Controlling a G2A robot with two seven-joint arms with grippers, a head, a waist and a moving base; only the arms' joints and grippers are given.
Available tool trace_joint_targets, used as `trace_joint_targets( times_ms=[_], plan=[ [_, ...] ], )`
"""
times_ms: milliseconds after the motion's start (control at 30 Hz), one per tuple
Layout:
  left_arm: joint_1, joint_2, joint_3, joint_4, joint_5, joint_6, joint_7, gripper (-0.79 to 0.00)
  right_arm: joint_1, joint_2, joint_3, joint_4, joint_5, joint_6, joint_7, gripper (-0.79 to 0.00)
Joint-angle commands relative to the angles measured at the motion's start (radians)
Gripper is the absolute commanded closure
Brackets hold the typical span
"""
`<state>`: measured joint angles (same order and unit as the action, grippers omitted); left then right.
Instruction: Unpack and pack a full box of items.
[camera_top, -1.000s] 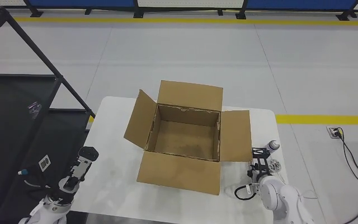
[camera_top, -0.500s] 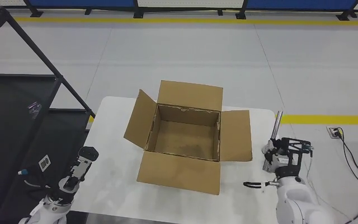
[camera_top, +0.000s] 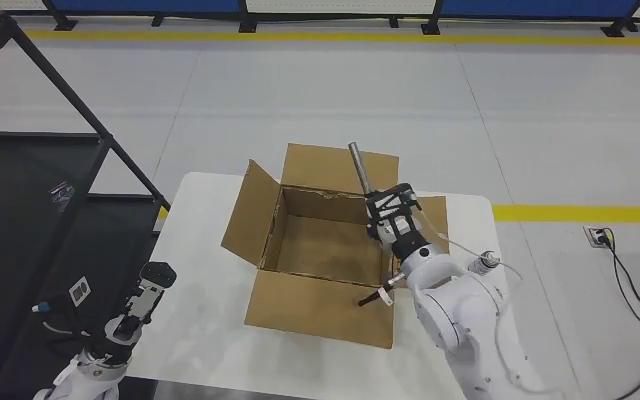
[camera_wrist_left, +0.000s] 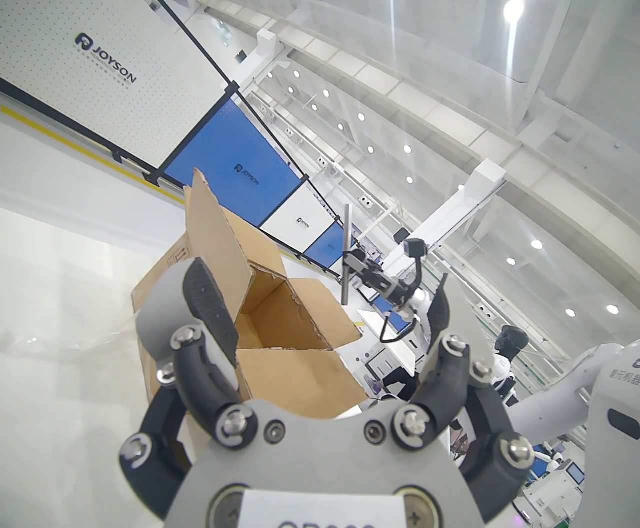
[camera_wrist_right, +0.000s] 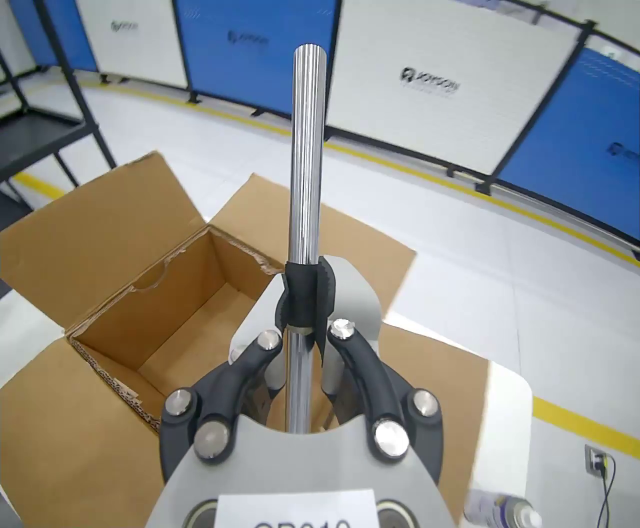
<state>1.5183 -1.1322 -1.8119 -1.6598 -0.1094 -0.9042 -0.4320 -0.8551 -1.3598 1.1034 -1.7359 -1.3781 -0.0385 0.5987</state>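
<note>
Box: cardboard box (camera_top: 320, 305) at mid-surface (camera_top: 200, 300), flaps open; it looks empty, though its near wall hides part of the floor.
Rod: metal rod (camera_wrist_right: 306, 150) above the box's far right corner, not yet inside.
Right gripper (camera_wrist_right: 305, 300): fingers clamped on the rod's lower part.
Left gripper (camera_wrist_left: 320, 295): near left, fingers spread wide, holding nothing.
Progress: unpacking appears done and packing barely begun; the rod and the spray can (camera_top: 487, 261) right of the box are left to pack.

Logo print on wall panels (camera_wrist_right: 430, 80), wrist label (camera_wrist_right: 297, 507) (cropped)
</note>
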Motion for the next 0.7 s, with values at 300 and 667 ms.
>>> trace_joint_targets(
  times_ms=[300,667],
  plan=[
    [0.000,0.000,0.000,0.000,0.000,0.000,0.000,-0.785,0.421,-0.108,-0.287,0.675,0.205,-0.216,0.177,0.000],
    [0.000,0.000,0.000,0.000,0.000,0.000,0.000,-0.785,0.543,-0.205,-0.408,1.045,0.296,-0.243,0.224,0.000]
  ],
)
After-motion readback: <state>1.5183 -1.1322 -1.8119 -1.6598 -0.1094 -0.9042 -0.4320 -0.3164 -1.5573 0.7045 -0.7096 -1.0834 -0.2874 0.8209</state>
